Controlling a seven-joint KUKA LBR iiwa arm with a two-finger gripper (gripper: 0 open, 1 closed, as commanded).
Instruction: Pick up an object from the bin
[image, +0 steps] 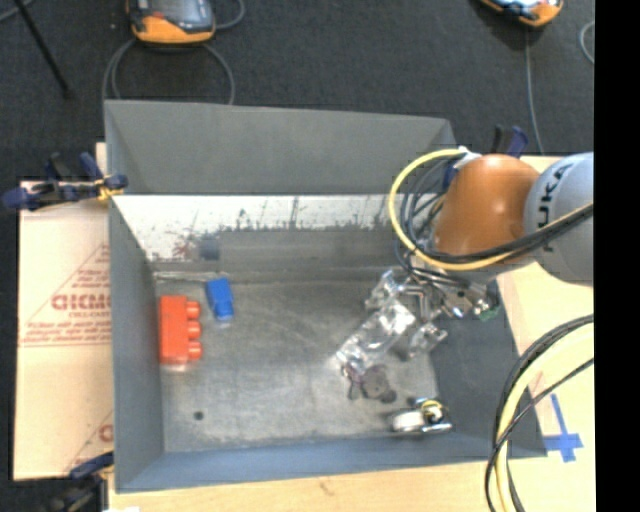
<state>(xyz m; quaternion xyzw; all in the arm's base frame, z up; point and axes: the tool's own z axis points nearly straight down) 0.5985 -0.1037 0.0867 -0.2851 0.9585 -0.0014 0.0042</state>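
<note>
My gripper (375, 340) is low over the bin's right half, its shiny metal body slanting down toward the front. Just under its lower end a small dark grey thing (378, 384) lies on the floor, and I cannot tell whether the gripper touches it. A small white and yellow roll-like thing (420, 418) rests near the front right corner, a little beyond the gripper's tip.
An orange toy brick (179, 329) lies along the left wall, with a small blue block (219, 299) beside it toward the back. The arm with its orange dome and yellow cables hangs over the bin's right rim.
</note>
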